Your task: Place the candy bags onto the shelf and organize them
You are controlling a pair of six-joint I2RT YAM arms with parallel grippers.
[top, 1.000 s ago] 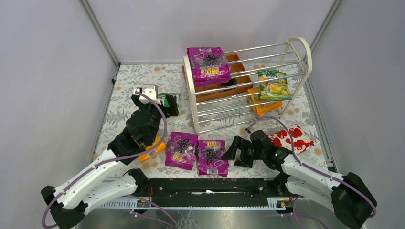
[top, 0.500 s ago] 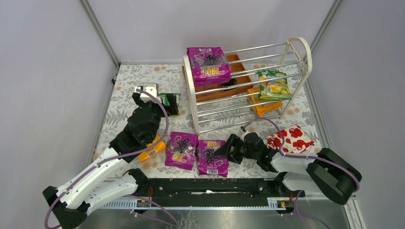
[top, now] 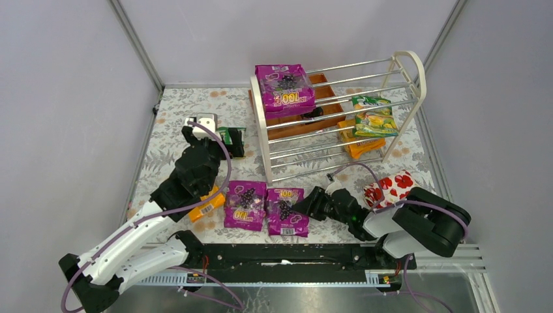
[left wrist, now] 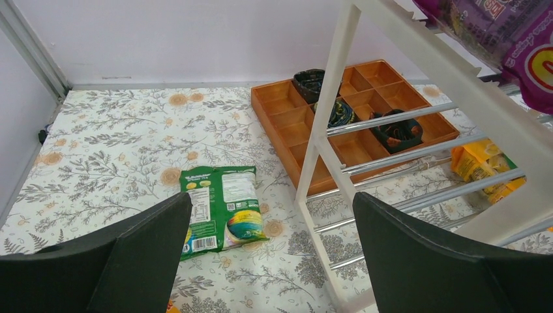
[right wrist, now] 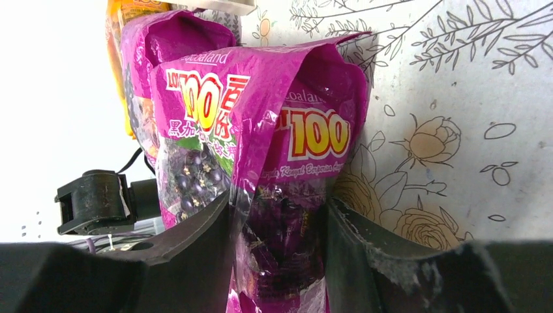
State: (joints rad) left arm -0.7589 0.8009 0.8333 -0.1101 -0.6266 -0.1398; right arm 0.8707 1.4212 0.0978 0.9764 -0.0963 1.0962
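Top view: the shelf (top: 261, 124) stands at the back right of the table (top: 169, 124). The top magenta bag (top: 285, 89) lies on the shelf's upper rods at its left end. The green-yellow bag (top: 373, 116) lies on a middle tier at the shelf's right end. The orange bag (top: 357, 146) sits below it; can't tell if it is on the lowest rods or on the table. A brown tray (top: 321, 79) lies behind and under the shelf. The green-white bag (top: 228, 135) lies flat just left of the shelf. In front of the shelf's left end, the left magenta bag (top: 246, 205) and the right magenta bag (top: 287, 210) lie side by side, touching. A second orange bag (top: 207, 202) is left of them, partly under the left arm (top: 189, 176). A heart package (top: 391, 188) sits in front of the shelf's right end. The right gripper (top: 305, 207) is low on the table at the right magenta bag's right edge.

Left wrist view: the left gripper (left wrist: 270, 199) has its fingers spread wide and holds nothing, left of the shelf. The green-white bag lies beyond the fingers, apart from them. The shelf's white post and rods are to the right, with the tray behind them.

Right wrist view: the right gripper's fingers press both sides of the right magenta bag, pinching it. The left magenta bag is just behind it, touching, and the second orange bag is beyond.
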